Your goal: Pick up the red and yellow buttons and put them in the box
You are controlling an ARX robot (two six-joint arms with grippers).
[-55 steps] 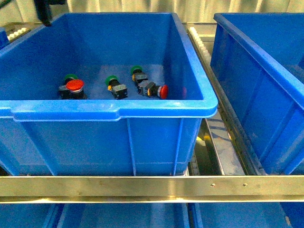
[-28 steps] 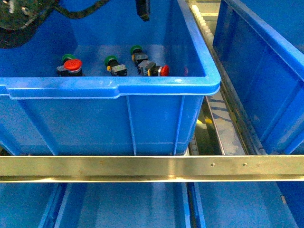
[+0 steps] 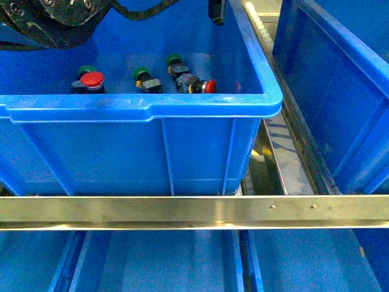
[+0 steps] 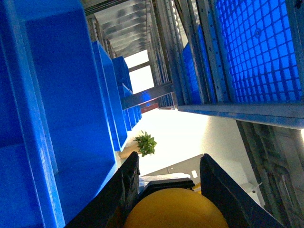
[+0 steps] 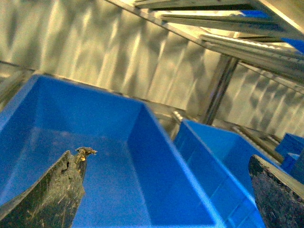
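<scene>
**In the left gripper, a yellow button**

In the left wrist view we've got the left gripper (image 4: 170, 166) clamped on the yellow button (image 4: 175, 211), its domed cap bulging between the two dark fingers (image 4: 124, 190). Over to the right wrist view, and the right gripper (image 5: 168, 156) hangs with its fingers spread wide and nothing between them.

From the front we look into the blue bin (image 3: 146, 109). On its floor the upright red button (image 3: 92, 79) sits cap-up near the left side. The tipped red button (image 3: 208, 86) lies on its side close to the right wall. Three green buttons (image 3: 141, 73) sit among them, one just behind the upright red one. A second bin (image 3: 340, 91) stands beside it on the right.
</scene>
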